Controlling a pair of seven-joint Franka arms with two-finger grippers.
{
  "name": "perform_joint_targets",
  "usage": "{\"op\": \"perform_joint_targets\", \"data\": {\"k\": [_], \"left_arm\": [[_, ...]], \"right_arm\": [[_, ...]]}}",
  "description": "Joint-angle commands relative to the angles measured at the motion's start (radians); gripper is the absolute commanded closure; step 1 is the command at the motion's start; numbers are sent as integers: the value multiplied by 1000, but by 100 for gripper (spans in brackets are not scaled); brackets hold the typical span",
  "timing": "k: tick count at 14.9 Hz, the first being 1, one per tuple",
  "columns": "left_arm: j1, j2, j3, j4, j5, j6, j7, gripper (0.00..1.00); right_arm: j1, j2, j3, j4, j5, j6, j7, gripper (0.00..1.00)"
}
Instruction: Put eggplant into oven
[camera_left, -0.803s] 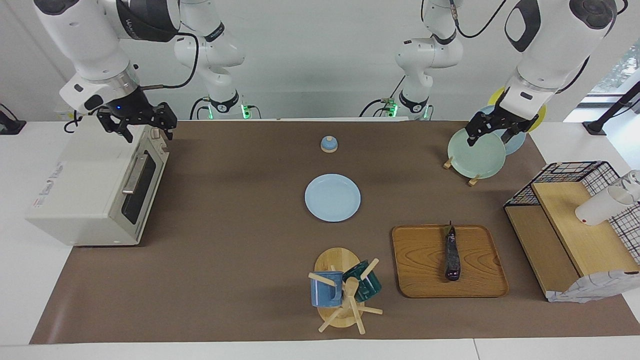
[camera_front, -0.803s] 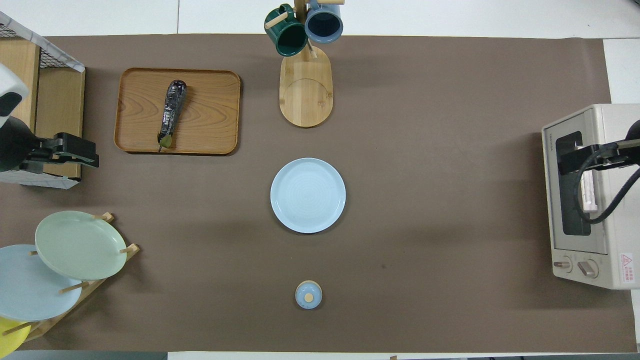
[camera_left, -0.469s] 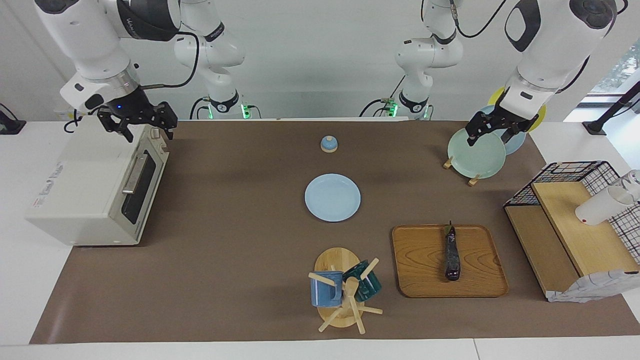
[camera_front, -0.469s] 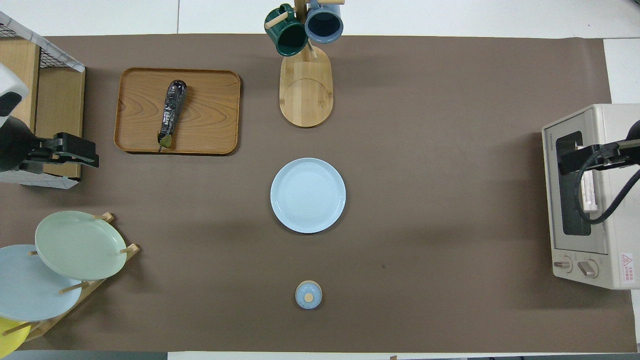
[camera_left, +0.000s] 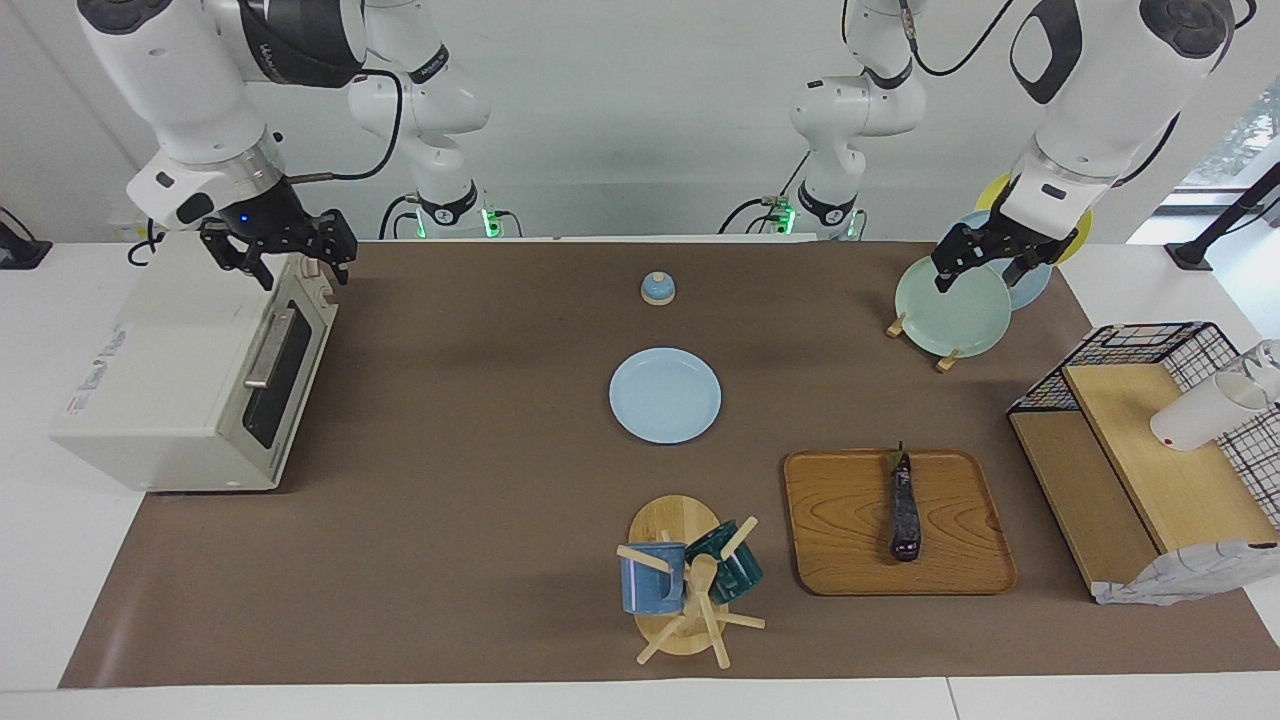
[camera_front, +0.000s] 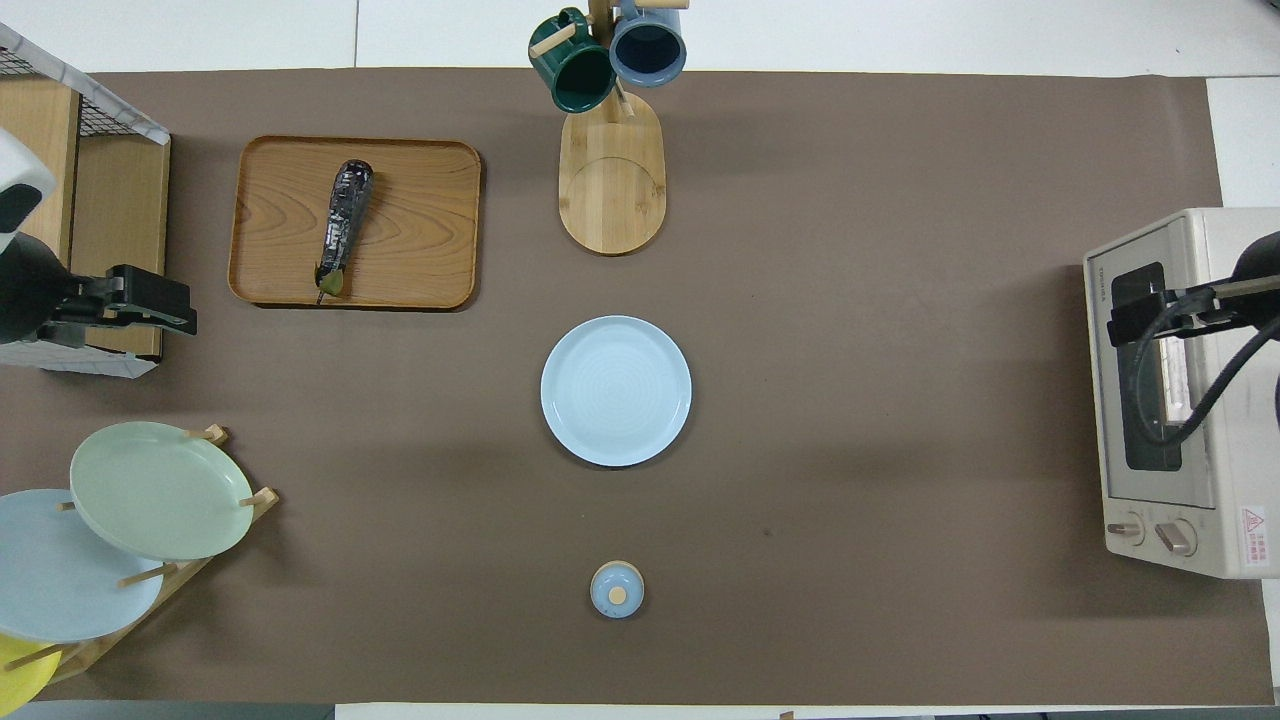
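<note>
**Two white Franka arms with black trim**

Both arms have glossy white, rounded shells with dark grey caps at the joints and black bands between segments. A silver metal ring sits at each wrist, above a black claw: the right claw (camera_left: 283, 253) and the left claw (camera_left: 985, 262). Black cables loop along the upper links of each arm. Green lights shine at the round black-and-white bases.

Bare mat in front of oven (camera_left: 190, 375), blue plate (camera_left: 665, 395) mid-table, mug rack (camera_left: 690, 590) beside tray (camera_left: 898, 522)
</note>
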Motion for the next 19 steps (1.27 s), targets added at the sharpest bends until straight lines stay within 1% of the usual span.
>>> {"op": "perform_joint_targets", "data": {"k": [1,2,3,4,5,8,10,11,14,15,17,19], "left_arm": [[-1,-24,5,-43,2,59,15,0],[-5,-17,4,-49,2,85,15,0],[-12,-2,4,-49,2,107,16,0],[-15,24,2,-51,2,136,27,0],[-16,54,2,-49,2,160,50,0],[-13,185,0,-35,0,264,156,0],[-12,260,0,-37,0,343,205,0],[-12,291,0,-43,0,390,219,0],[-13,403,-3,-28,3,496,223,0],[-15,448,-4,-8,3,537,222,0],[-21,504,-9,11,3,584,223,0],[-28,532,-9,12,5,621,224,0]], "right_arm": [[-20,-53,-5,-119,10,97,-20,100],[-28,-50,-5,-135,-10,111,-15,100],[-33,-35,-5,-143,-65,123,5,100],[-34,-11,-5,-152,-118,149,44,100],[-39,3,-5,-153,-139,152,62,100],[-82,20,-5,-192,-154,184,62,100],[-85,16,-5,-209,-175,174,57,100],[-86,10,-5,-235,-183,190,54,100],[-91,7,-5,-262,-185,212,52,100],[-100,7,-5,-265,-186,212,42,100],[-106,7,-5,-269,-186,212,4,100],[-115,7,-4,-281,-185,215,-12,100]]}}
